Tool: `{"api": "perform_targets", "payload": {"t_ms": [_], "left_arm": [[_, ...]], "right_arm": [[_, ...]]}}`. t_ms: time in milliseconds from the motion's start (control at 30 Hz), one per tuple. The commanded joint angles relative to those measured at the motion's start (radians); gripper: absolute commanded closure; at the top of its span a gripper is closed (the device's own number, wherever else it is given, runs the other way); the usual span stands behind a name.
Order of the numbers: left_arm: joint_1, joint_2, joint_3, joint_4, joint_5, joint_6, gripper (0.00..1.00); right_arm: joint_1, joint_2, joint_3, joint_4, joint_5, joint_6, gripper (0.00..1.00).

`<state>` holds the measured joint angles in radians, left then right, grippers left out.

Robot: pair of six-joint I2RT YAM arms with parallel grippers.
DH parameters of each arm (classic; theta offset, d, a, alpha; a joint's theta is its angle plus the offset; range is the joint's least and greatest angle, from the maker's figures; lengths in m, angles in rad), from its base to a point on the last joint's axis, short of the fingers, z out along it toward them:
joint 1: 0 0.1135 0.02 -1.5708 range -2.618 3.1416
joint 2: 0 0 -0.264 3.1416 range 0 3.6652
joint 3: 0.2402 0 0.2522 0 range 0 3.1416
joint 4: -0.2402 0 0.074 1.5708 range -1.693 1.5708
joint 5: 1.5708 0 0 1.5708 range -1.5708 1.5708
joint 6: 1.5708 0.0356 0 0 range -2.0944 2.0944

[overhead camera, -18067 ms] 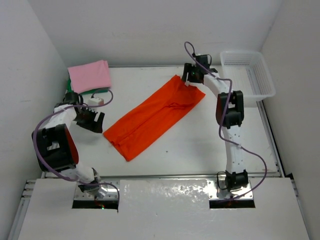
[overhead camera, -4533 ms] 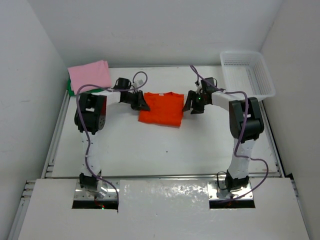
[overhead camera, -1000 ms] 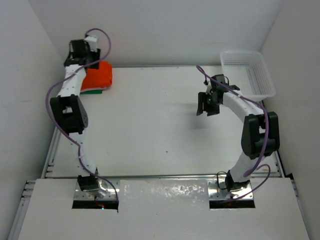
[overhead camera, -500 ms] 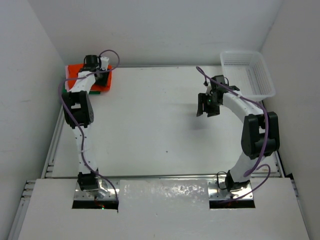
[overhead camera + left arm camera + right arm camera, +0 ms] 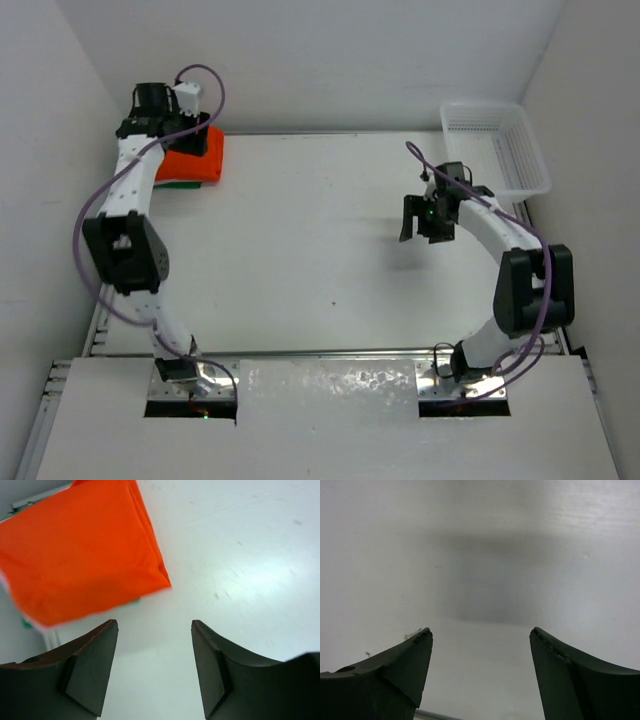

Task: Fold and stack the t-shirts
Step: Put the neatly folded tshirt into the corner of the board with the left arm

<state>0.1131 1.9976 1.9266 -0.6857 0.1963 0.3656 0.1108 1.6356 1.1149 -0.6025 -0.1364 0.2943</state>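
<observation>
The orange t-shirt (image 5: 195, 160) lies folded on top of a stack in the table's far left corner, and it fills the upper left of the left wrist view (image 5: 85, 550). A strip of the green t-shirt (image 5: 178, 184) shows under it. The pink t-shirt is almost hidden. My left gripper (image 5: 196, 138) is open and empty; in the left wrist view (image 5: 155, 625) it is above bare table just off the orange shirt's edge. My right gripper (image 5: 423, 230) is open and empty over bare table at the right, as the right wrist view (image 5: 480, 632) shows.
A white lattice basket (image 5: 530, 185) stands at the far right corner, beyond the right arm. White walls close in the table at the back and on both sides. A metal rail runs along the near edge (image 5: 320, 352).
My left gripper has drawn back and up off the orange shirt, which stays on the stack. My right gripper has moved a little nearer and to the right.
</observation>
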Motion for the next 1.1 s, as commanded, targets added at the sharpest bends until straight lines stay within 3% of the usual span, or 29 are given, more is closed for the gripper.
{"api": "perform_targets", "payload": {"t_ms": [0,33,233,433,600,1067], "left_arm": [[0.01,-0.232,-0.167,-0.135,0.063,0.044,0.41],[0.01,-0.3,-0.295,-0.167,0.055,0.058,0.41],[0.086,-0.506,-0.85,-0.077,-0.026,0.07,0.44],[0.125,-0.661,-1.2,0.158,-0.251,0.141,0.46],[0.131,-0.729,-1.288,0.233,-0.232,0.121,0.46],[0.143,-0.783,-1.305,0.229,-0.209,0.134,0.47]], "right_arm": [[-0.04,-0.106,-0.096,0.03,-0.005,-0.003,0.22],[-0.048,-0.141,-0.115,0.032,-0.006,-0.006,0.17],[-0.086,-0.298,-0.296,0.092,-0.014,0.003,0.15],[-0.088,-0.437,-0.401,0.106,0.038,0.012,0.1],[-0.088,-0.508,-0.438,0.116,0.055,0.032,0.1],[-0.086,-0.611,-0.518,0.127,0.064,0.059,0.09]]}}
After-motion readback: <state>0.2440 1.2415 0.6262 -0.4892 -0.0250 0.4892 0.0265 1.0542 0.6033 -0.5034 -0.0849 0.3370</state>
